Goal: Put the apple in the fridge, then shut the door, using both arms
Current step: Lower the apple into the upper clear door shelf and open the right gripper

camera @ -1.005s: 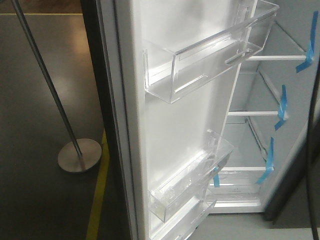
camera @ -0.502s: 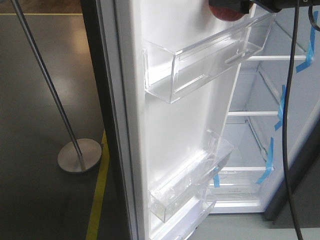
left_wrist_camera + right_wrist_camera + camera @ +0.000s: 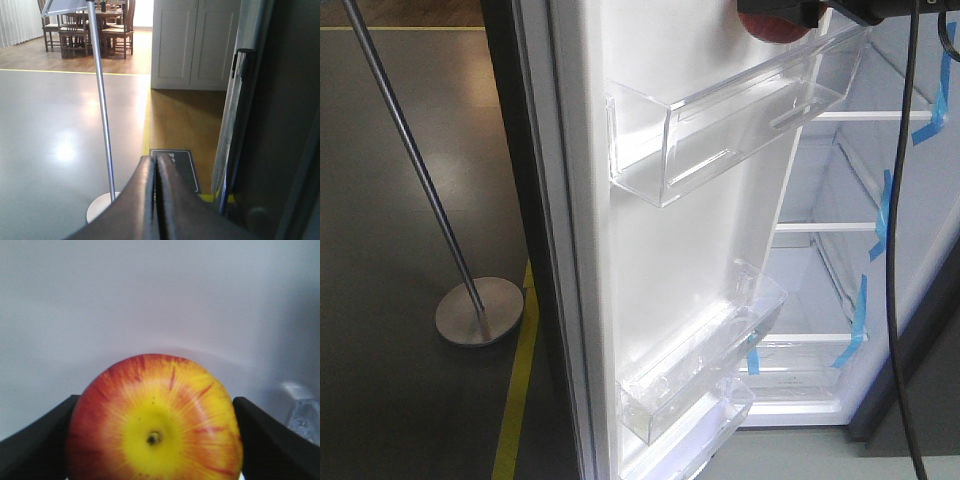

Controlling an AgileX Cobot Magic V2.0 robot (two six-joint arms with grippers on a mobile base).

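The red apple (image 3: pixel 155 420) with a yellow patch round its stem sits between the two black fingers (image 3: pixel 35 440) of my right gripper (image 3: pixel 790 14), which is shut on it. In the front view the apple (image 3: pixel 765 27) shows at the top edge, just above the door's upper clear bin (image 3: pixel 720 130). The fridge (image 3: pixel 840 250) stands open, white inside, with shelves marked by blue tape (image 3: pixel 885 215). The door (image 3: pixel 660 260) is swung wide open. My left gripper (image 3: pixel 155 165) is shut and empty, beside the door's dark outer side (image 3: pixel 280 125).
A slanted silver pole on a round base (image 3: pixel 478 310) stands left of the door, also in the left wrist view (image 3: pixel 102 125). A yellow floor line (image 3: pixel 515 400) runs by the door. A black cable (image 3: pixel 895 250) hangs before the fridge's right side. Chairs and a cabinet (image 3: pixel 192 45) stand far off.
Two seconds ago the right gripper and apple were out of the front view. They were at the top edge one second ago and have hardly moved since.
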